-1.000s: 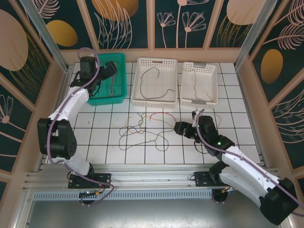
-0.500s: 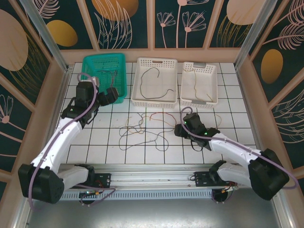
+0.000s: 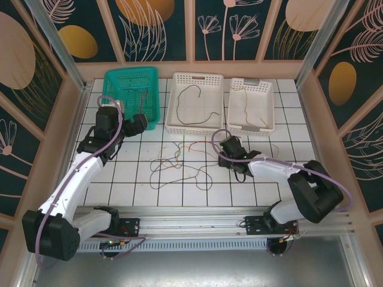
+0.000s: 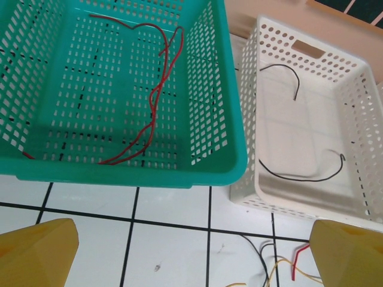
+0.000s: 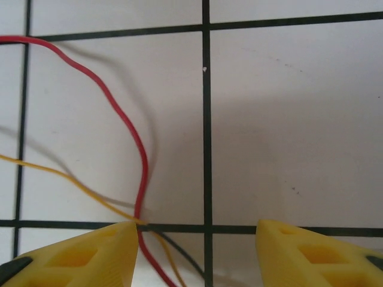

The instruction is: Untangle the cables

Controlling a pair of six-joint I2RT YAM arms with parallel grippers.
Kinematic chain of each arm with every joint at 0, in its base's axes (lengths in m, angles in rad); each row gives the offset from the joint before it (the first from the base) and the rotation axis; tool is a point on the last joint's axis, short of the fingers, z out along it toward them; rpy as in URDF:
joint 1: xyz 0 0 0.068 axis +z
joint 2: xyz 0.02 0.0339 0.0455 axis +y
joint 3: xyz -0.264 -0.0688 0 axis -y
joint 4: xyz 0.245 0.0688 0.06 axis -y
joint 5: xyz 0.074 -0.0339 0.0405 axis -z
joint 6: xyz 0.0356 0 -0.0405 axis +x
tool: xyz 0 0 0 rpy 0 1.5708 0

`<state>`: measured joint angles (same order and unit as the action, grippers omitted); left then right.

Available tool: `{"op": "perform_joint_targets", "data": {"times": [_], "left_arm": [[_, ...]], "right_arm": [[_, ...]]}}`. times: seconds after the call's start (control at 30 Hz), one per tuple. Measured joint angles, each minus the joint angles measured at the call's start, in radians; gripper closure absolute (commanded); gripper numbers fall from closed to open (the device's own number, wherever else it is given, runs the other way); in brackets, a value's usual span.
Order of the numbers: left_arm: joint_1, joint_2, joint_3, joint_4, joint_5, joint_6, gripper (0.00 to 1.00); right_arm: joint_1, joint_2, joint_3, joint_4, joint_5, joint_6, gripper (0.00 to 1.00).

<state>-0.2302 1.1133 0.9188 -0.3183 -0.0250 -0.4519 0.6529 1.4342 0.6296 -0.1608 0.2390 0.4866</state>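
**Left gripper** [image 3: 139,121]: a second ago it was poised over the green basket [image 3: 130,70]. It has since drawn back off the basket's near right corner. The basket interior and its red cable [image 4: 152,101] now lie uncovered ahead of the wide-apart fingertips.

**Right gripper** [image 5: 197,248]: it has come down close to the table, staying at the right fringe of the loose cables [image 3: 179,161]. The jaws are narrower than before but not closed. A red strand [image 5: 128,128] and a yellow strand [image 5: 66,176] now meet the fingertip on the left of the wrist view.

**Right arm**: it is stretched low along the table, with the elbow swung out rightward.
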Motion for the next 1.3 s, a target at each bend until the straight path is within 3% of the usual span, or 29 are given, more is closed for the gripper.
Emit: {"op": "perform_joint_targets", "data": {"times": [0.13,0.33,0.63,0.87,0.97,1.17,1.3], "left_arm": [[-0.003,0.000,0.000,0.000,-0.026,0.011,0.02],[-0.011,0.000,0.000,0.000,-0.047,0.023,0.01],[-0.012,0.000,0.000,-0.001,-0.063,0.031,0.02],[-0.013,0.000,0.000,-0.001,-0.064,0.033,0.02],[-0.013,0.000,0.000,-0.001,-0.064,0.033,0.02],[-0.014,0.000,0.000,-0.001,-0.064,0.033,0.01],[-0.019,0.000,0.000,-0.001,-0.067,0.033,0.01]], "right_arm": [[0.000,0.030,0.004,0.006,0.003,-0.006,0.63],[0.000,0.058,0.004,0.038,-0.012,-0.010,0.78],[0.000,0.056,0.002,0.064,-0.081,-0.014,0.91],[0.000,-0.039,-0.016,0.114,-0.228,-0.014,0.95],[0.000,-0.080,-0.016,0.132,-0.275,-0.014,0.89],[-0.008,-0.089,0.011,0.107,-0.245,-0.034,0.57],[-0.016,-0.027,0.061,0.089,-0.202,-0.048,0.51]]}}
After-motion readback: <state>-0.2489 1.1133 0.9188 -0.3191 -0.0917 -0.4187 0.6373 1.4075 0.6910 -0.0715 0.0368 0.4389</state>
